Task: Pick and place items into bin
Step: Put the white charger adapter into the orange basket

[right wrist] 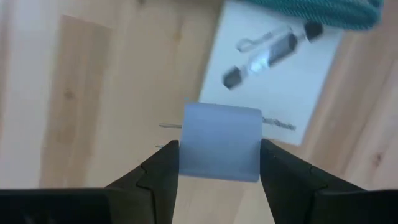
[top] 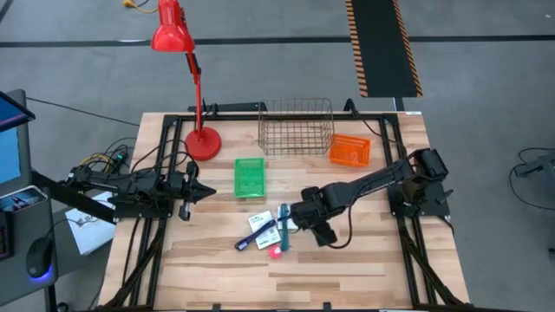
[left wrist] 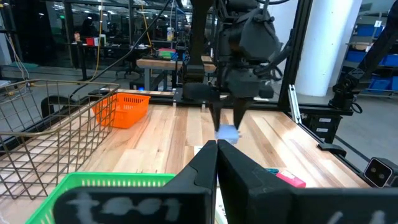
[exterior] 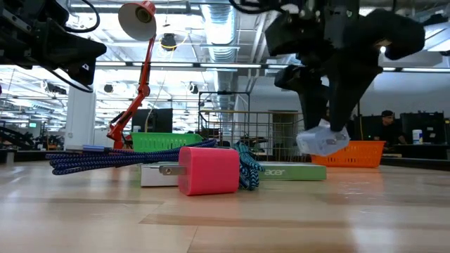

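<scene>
The right tool [right wrist: 219,163] pinches a small pale blue block [right wrist: 221,142] and holds it above the counter [top: 347,269], just beside the white box [exterior: 292,171] where "acer" is written, while the left tool [top: 198,194], pressed together, waits near the green basket [top: 250,177].

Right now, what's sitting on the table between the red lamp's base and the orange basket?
In the high view, the empty wire basket stands between the lamp base and the orange basket, and the green basket lies just below that line.
</scene>
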`<control>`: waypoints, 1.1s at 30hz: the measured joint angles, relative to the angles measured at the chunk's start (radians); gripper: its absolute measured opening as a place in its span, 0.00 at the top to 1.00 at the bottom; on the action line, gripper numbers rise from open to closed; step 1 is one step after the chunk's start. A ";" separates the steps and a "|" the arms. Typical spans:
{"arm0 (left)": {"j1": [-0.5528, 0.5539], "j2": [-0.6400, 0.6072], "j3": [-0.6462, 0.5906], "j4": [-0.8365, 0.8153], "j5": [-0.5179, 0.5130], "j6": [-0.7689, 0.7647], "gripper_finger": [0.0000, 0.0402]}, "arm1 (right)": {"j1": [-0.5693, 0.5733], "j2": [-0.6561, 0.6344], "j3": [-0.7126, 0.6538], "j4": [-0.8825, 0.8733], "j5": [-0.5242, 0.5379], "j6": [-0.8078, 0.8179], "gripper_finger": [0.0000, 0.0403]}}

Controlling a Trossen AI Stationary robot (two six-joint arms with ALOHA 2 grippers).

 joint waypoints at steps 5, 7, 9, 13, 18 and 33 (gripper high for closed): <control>0.000 0.000 0.000 0.000 0.000 0.000 1.00 | -0.026 0.000 0.000 -0.056 0.005 0.007 0.55; 0.000 0.000 0.000 0.000 0.000 0.000 1.00 | -0.035 0.000 0.000 -0.074 0.005 0.007 0.55; 0.000 0.000 0.000 0.000 0.000 0.000 1.00 | -0.045 0.000 0.000 -0.100 0.005 0.008 0.55; 0.000 0.000 0.000 0.000 0.000 0.000 1.00 | -0.067 0.000 0.000 -0.162 0.037 0.008 0.55; 0.000 0.000 0.000 0.000 0.000 0.000 1.00 | -0.104 0.000 0.000 -0.224 0.109 0.008 0.55; 0.000 0.000 0.000 0.000 0.000 0.000 1.00 | -0.239 0.000 0.000 -0.440 0.356 0.061 0.55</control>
